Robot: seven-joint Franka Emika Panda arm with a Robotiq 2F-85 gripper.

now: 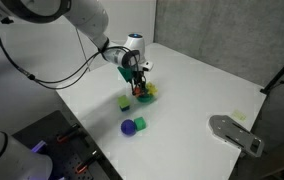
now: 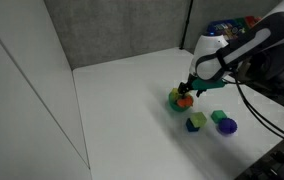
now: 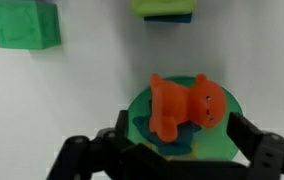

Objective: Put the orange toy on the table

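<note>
1. The table (image 1: 202,90) was a broad white top, and in both exterior views it carried all the toys in one loose cluster; its bare surface also filled the upper part of the wrist view.
2. The arm (image 1: 82,20) was white with a black cable along it; it reached over the table and down to the cluster.
3. A grey flat object (image 1: 237,133) lay well apart from the toys, near the table's edge; what it was could not be told.
4. The gripper (image 2: 189,90) hung directly over the green bowl; in the wrist view its black fingers (image 3: 77,155) were spread wide on either side of the bowl, released and touching nothing.
5. The green bowl (image 3: 140,110) sat on the table between the fingers.
6. The green cube (image 3: 27,22) stood on the table, apart from the bowl and just beside the purple ball.
7. The yellow-green cube (image 1: 125,102) stood near the bowl; it sat on a separate blue block.
8. The orange toy (image 3: 182,105) lay inside the green bowl, not on the table; no finger touched it.
9. The purple ball (image 1: 129,127) rested on the table, farthest from the bowl.
</note>
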